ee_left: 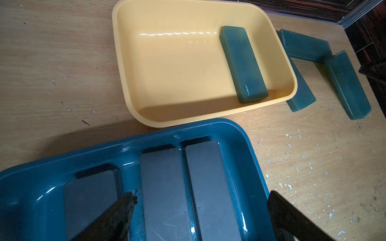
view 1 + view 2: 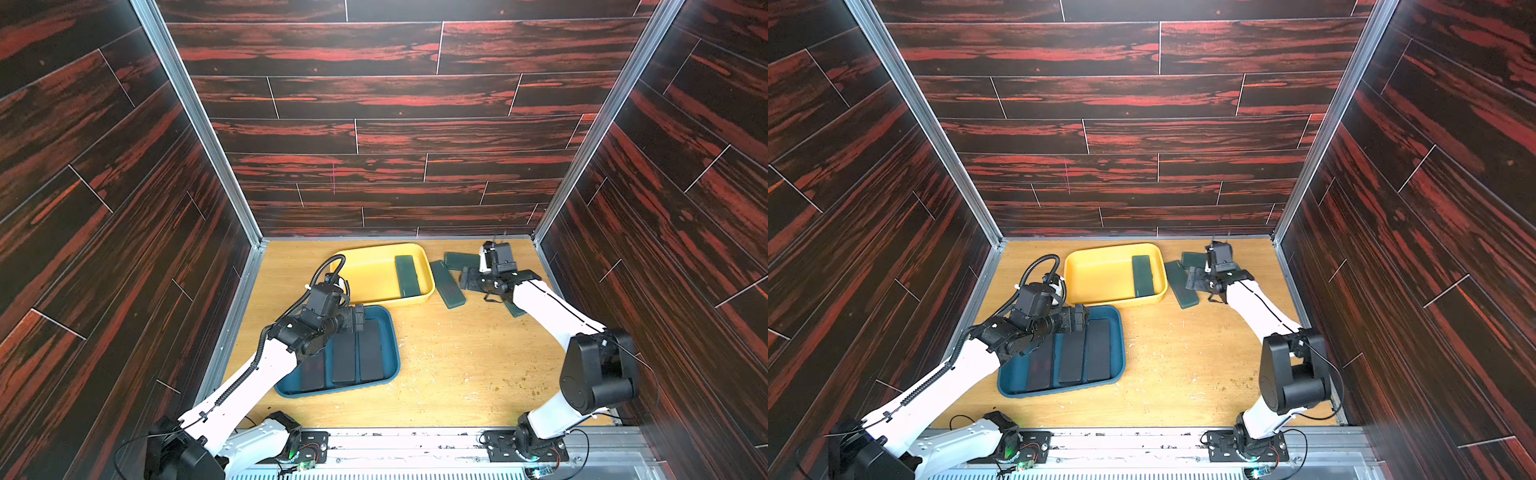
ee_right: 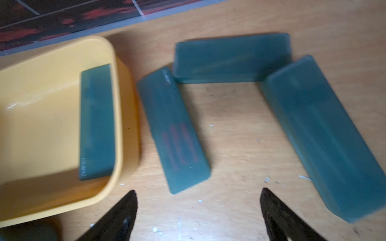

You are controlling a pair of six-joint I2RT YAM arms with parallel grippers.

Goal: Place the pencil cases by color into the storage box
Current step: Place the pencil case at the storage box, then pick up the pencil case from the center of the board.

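Tabletop point(image 2: 436, 374) is light wood, scuffed with pale flecks, walled on three sides by dark red-streaked panels. Count: two trays, seven pencil cases – three black, four dark green. Blue tray point(image 2: 392, 345) holds all three black cases point(image 2: 345, 357) side by side. Yellow tray point(image 2: 374, 253) holds one green case point(image 2: 406, 276) against its wall. Other three green cases point(image 3: 173, 129) lie loose on the wood beside it. Left gripper point(image 1: 200, 208) over blue tray, jaws apart, empty. Right gripper point(image 3: 198, 208) above the loose greens, jaws apart, empty.
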